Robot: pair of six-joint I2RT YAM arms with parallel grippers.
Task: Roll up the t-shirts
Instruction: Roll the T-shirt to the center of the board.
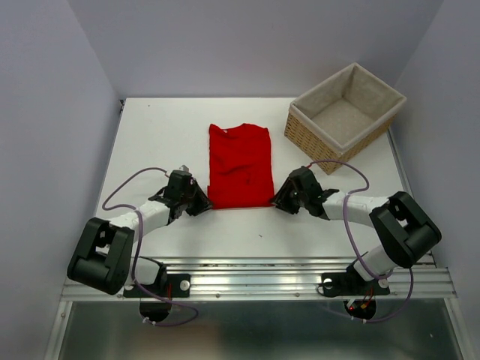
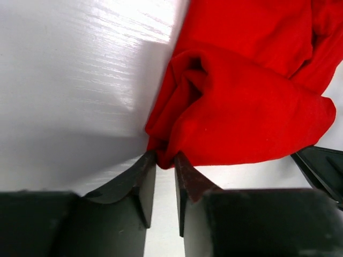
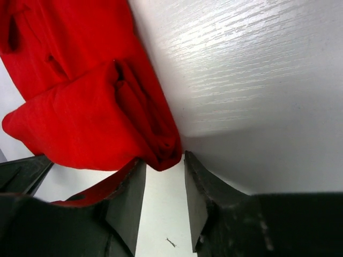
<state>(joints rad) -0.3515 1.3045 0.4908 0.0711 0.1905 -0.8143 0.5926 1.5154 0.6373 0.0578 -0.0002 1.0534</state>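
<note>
Top external: one t-shirt (image 1: 239, 166), one basket (image 1: 304, 135), left hand (image 1: 204, 204), right hand (image 1: 276, 201).

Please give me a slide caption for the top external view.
Left hand and right hand at the near corners of the folded red t-shirt; wicker basket at far right.
</note>
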